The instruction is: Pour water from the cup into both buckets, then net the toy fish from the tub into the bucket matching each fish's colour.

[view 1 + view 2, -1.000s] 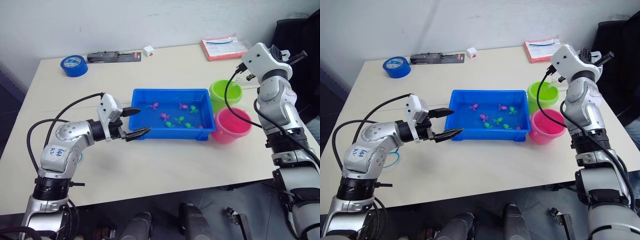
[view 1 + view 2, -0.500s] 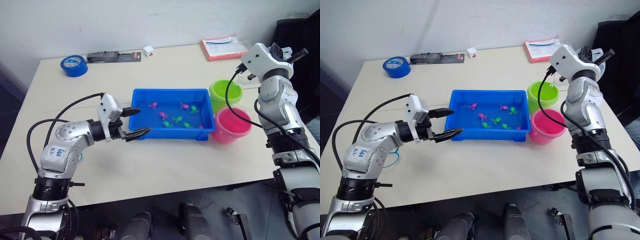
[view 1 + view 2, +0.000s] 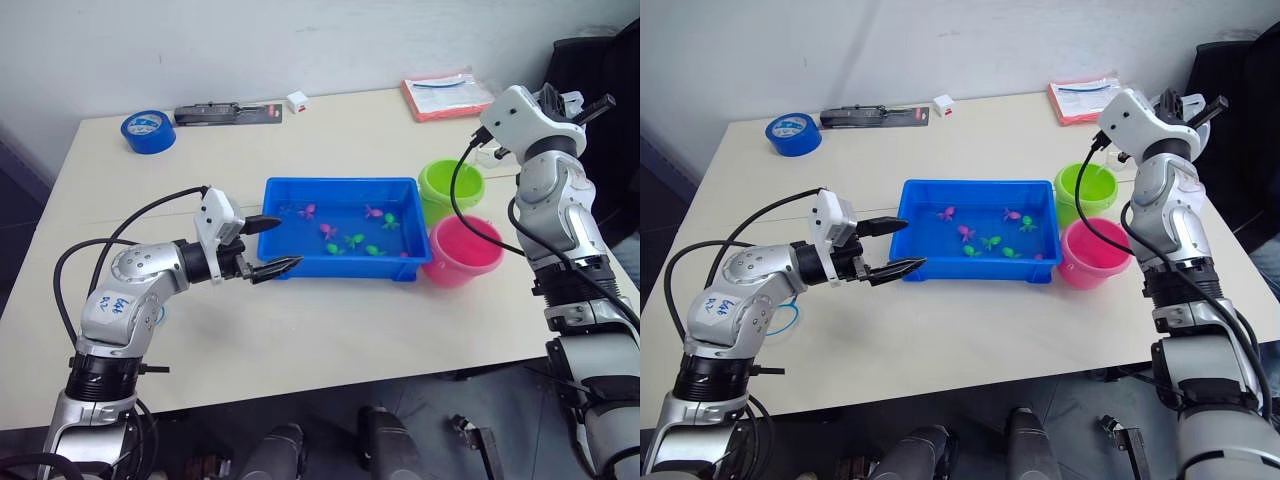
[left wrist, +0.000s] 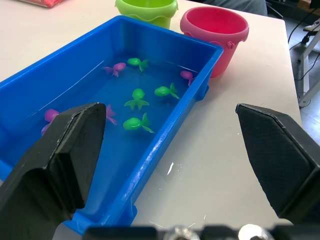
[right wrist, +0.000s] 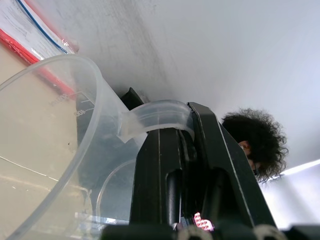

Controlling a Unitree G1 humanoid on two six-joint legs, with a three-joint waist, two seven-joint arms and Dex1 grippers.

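Head views: the left arm lies bent across the cream rectangular table (image 3: 330,330), forearm pointing toward 3 o'clock. The left gripper (image 3: 270,245) hangs level at the 9 o'clock end of the shallow bright blue rectangular plastic tub (image 3: 345,195), its two black fingers spread wide with nothing between them. Tiny green and pink plastic toy fish (image 3: 352,239) float in the tub's water. The lime green round plastic bucket (image 3: 450,184) stands at the tub's 2 o'clock corner, and the pink round plastic bucket (image 3: 464,250) just beside its 4 o'clock corner, the two pails close together. The right arm rises steeply at the table's 3 o'clock edge, its wrist high above the green bucket. Bare tabletop stretches from 6 to 9 o'clock of the tub. A blue tape roll (image 3: 148,131) sits well apart at 10 o'clock, and a red-edged packet (image 3: 448,94) at 1 o'clock.

Left wrist view: the fingers (image 4: 60,150) stand far apart, straddling the tub's near corner, and open table lies beside the tub's long rim.

Right wrist view: the right gripper (image 5: 172,165) is clamped on the handle of the wide clear plastic cup (image 5: 55,150), which is tipped on its side. A person's head shows behind the gripper.
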